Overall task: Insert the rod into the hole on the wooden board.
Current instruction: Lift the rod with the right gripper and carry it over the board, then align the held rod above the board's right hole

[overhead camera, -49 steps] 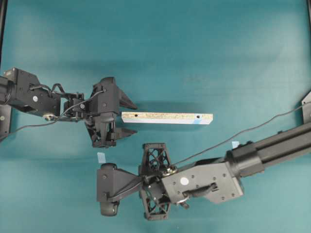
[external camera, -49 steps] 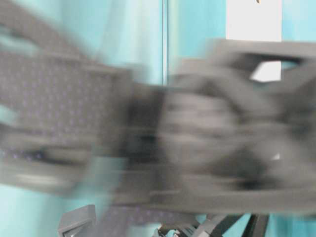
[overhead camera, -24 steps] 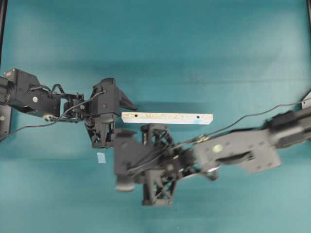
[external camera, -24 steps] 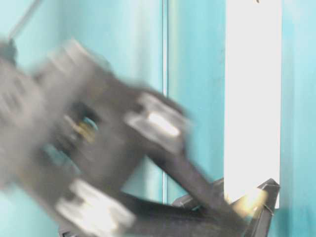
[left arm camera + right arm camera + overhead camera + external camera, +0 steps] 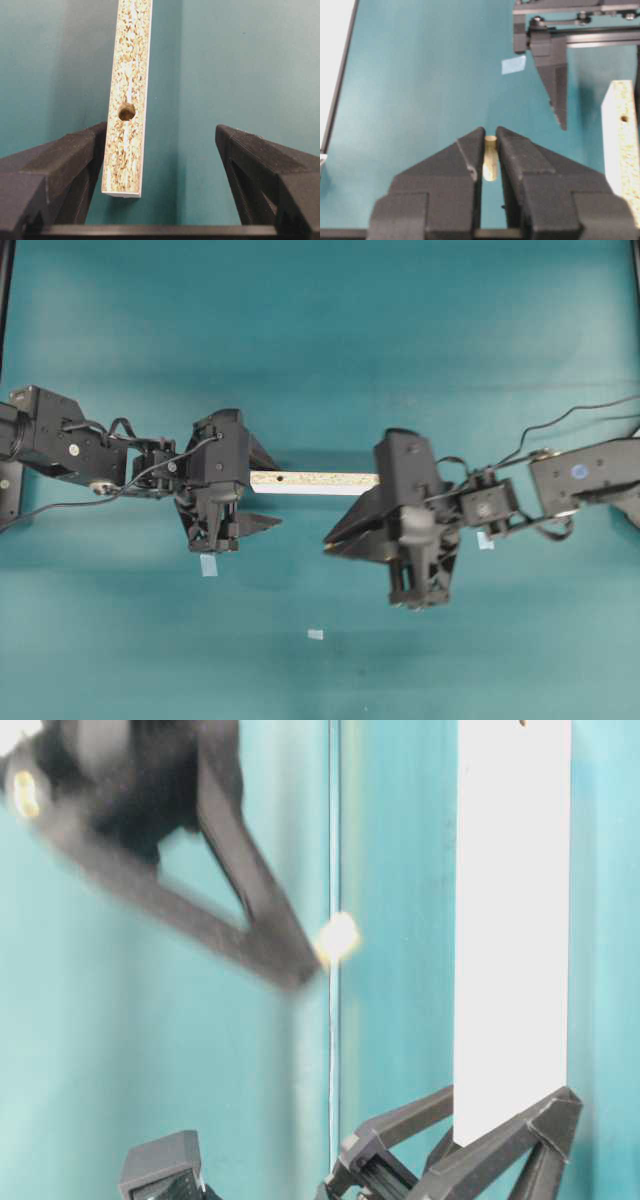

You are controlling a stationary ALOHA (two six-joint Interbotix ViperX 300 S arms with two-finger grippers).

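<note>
The wooden board (image 5: 315,482) lies flat across the middle of the table. Its plain left end (image 5: 127,150) sits between the fingers of my open left gripper (image 5: 276,490), close to one finger, with that end's hole (image 5: 126,111) in sight. My right gripper (image 5: 330,542) hangs over the board's right end and covers it, so the hole by the light-blue patch is hidden. This gripper points left and is shut on the rod (image 5: 490,159), a short cream peg standing between its fingertips. In the blurred table-level view the rod (image 5: 337,936) shows as a pale blob.
Small light-blue tape squares lie on the teal table (image 5: 320,330): one (image 5: 208,565) below my left gripper, one (image 5: 315,634) near the front, one (image 5: 484,538) by the right wrist. The right arm's cables (image 5: 560,420) trail off right.
The right arm has risen from the front of the table and swung right and toward the board, carrying the rod. It now covers the board's right end. The left gripper has barely moved.
</note>
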